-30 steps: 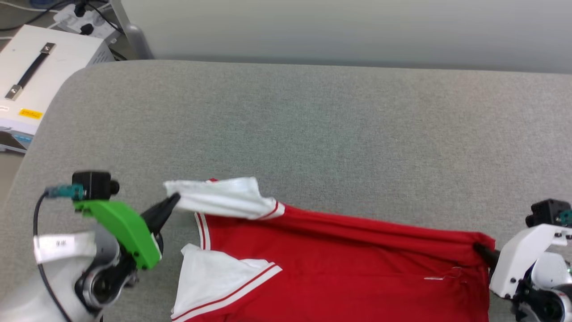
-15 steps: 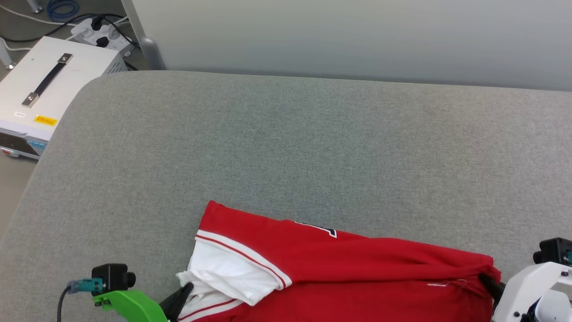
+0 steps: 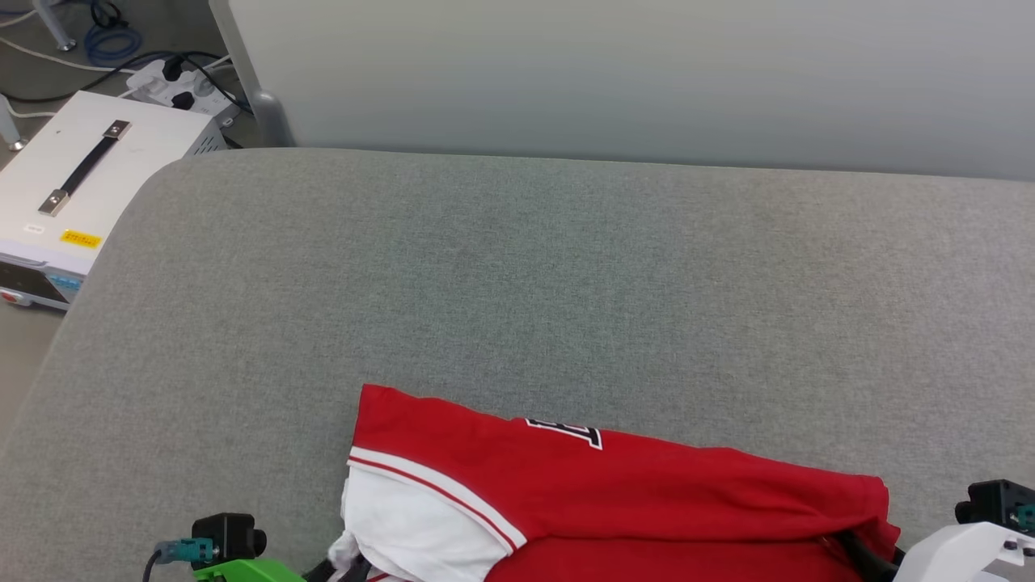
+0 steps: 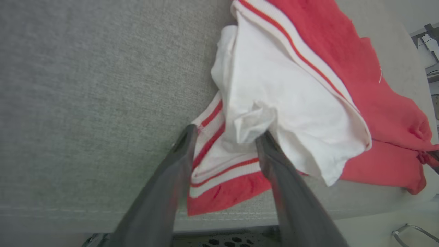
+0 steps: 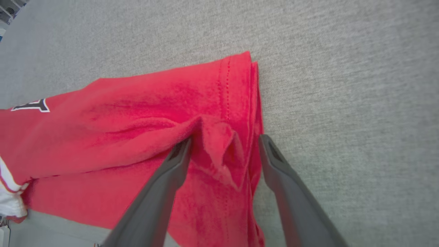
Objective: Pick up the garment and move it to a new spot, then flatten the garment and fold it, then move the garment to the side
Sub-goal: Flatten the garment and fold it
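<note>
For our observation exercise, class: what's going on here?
A two-armed robot is folding a red garment on the grey table. The garment lies doubled over by the table's near edge. The left gripper stands open around its crumpled white sleeve, the right gripper open around a pucker at the hem end; neither is clamped.

Grey tabletop [image 3: 517, 267] with a pale panel behind it and gear on the floor at the far left.
The tabletop is covered in grey woven fabric and has a rounded far-left corner. A plain pale panel [image 3: 647, 73] runs along its far edge, with a grey metal post [image 3: 271, 121] at the panel's left end. Beside the corner, on the floor [image 3: 24, 347], sits a white case [image 3: 154, 133] with a black strap handle [image 3: 85, 166] and a small yellow label [image 3: 81, 238]. Just beyond the case lies a white power strip [image 3: 182, 85] with black plugs, and farther off a coil of blue cable [image 3: 105, 40].
</note>
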Robot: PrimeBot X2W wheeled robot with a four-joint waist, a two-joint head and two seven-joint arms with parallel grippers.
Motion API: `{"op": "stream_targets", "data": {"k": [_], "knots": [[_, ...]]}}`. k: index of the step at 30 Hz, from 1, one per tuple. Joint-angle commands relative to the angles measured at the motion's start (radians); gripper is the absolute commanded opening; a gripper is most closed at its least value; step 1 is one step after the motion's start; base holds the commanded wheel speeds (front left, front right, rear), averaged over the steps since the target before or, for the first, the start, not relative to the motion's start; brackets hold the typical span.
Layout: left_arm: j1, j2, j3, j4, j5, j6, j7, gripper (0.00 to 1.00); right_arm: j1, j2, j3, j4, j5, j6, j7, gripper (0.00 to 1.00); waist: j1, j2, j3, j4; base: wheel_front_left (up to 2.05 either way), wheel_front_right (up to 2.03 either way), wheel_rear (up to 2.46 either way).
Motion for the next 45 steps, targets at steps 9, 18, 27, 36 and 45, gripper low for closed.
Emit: {"op": "stream_targets", "data": {"k": [9, 18, 27, 36, 45], "knots": [[-0.037, 0.033, 0.04, -0.06, 0.153, 0.082, -0.117, 1.0, 0.043, -0.023, -0.033, -0.097, 0.026, 0.0, -0.003, 1.0, 0.0, 0.0, -0.031, -0.011, 0.0, 0.0, 0.0], [0.001, -0.018, 0.271, -0.194, 0.413, 0.203, -0.132, 1.0, 0.049, -0.041, -0.147, -0.195, 0.011, 0.0, 0.162, 1.0, 0.0, 0.0, -0.036, -0.005, 0.0, 0.0, 0.0], [0.105, -0.154, 0.504, -0.33, 0.716, 0.189, -0.133, 1.0, -0.032, -0.045, -0.151, -0.227, -0.014, 0.0, 0.308, 1.0, 0.0, 0.0, 0.009, 0.023, 0.0, 0.0, 0.0], [0.125, -0.21, 0.54, -0.381, 0.809, 0.178, -0.133, 1.0, -0.056, -0.018, -0.091, -0.168, -0.028, 0.0, 0.388, 1.0, 0.0, 0.0, 0.074, 0.061, 0.0, 0.0, 0.0], [0.122, -0.235, 0.542, -0.356, 0.817, 0.158, -0.133, 1.0, -0.007, 0.037, -0.072, -0.104, -0.058, 0.0, 0.477, 1.0, 0.0, 0.0, 0.103, 0.065, 0.0, 0.0, 0.0]]}}
